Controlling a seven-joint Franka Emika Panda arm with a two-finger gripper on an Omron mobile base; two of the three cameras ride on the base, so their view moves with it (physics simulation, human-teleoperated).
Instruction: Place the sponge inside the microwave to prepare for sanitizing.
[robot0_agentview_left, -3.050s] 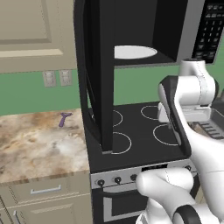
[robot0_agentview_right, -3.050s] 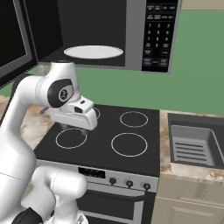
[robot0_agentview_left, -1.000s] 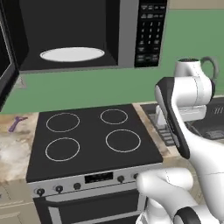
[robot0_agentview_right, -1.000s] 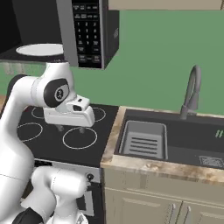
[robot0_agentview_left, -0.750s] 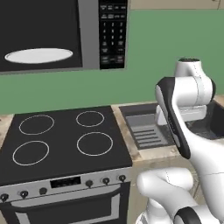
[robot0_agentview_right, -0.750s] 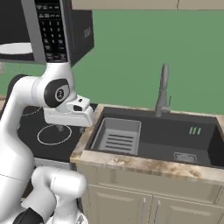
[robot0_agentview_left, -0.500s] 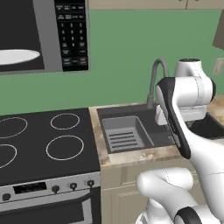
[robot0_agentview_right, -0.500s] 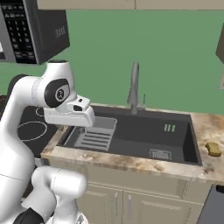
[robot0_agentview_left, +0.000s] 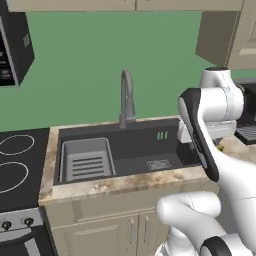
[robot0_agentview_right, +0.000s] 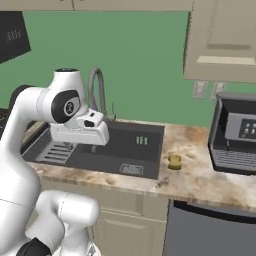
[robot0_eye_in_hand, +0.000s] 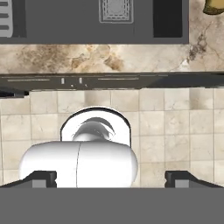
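The gripper (robot0_eye_in_hand: 112, 179) is seen with its fingers spread wide apart and nothing between them, pointed straight down over the floor tiles in front of the cabinets. The sponge (robot0_agentview_right: 174, 161) is found farther out and off to the right of the gripper, well apart from it, resting on the marbled surface (robot0_agentview_right: 210, 180) just beside the sink (robot0_agentview_right: 127, 145). Its long axis cannot be judged; the block looks nearly square. A forward and rightward reach is likely needed. Only a corner of the microwave (robot0_agentview_left: 12, 42) is visible, far to the left.

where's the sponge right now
The small olive-yellow sponge block lies on the marbled stone counter in the right base view, just right of the dark sink basin and left of the silver-black countertop appliance.
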